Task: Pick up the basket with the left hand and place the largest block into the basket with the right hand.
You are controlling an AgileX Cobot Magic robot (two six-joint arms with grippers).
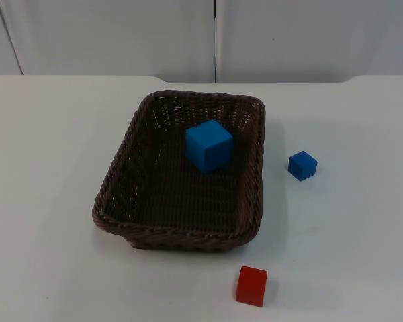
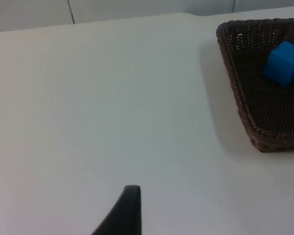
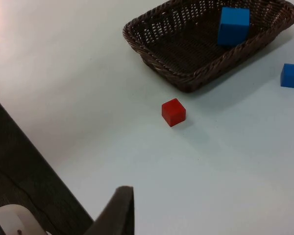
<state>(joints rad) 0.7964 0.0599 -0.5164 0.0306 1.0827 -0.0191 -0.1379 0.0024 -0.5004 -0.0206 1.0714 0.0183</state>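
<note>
A dark brown wicker basket (image 1: 114, 201) rests on the white table, near its middle. The largest block, a blue cube (image 1: 209, 145), lies inside it toward the far end. It also appears in the left wrist view, large blue cube (image 2: 283, 62) inside the basket (image 2: 235, 88). My left gripper (image 2: 130, 205) hangs over bare table, well off the basket's side. My right gripper (image 3: 120, 208) is above the table near its edge, far from the basket (image 3: 152, 56) and the large blue cube (image 3: 233, 26). Nothing is held by either.
A small blue cube (image 1: 302, 165) sits on the table right of the basket, and a red cube (image 1: 252, 286) lies in front of it. The right wrist view has the red cube (image 3: 173, 112), the small blue cube (image 3: 290, 75) and the table's edge over dark floor (image 3: 19, 171).
</note>
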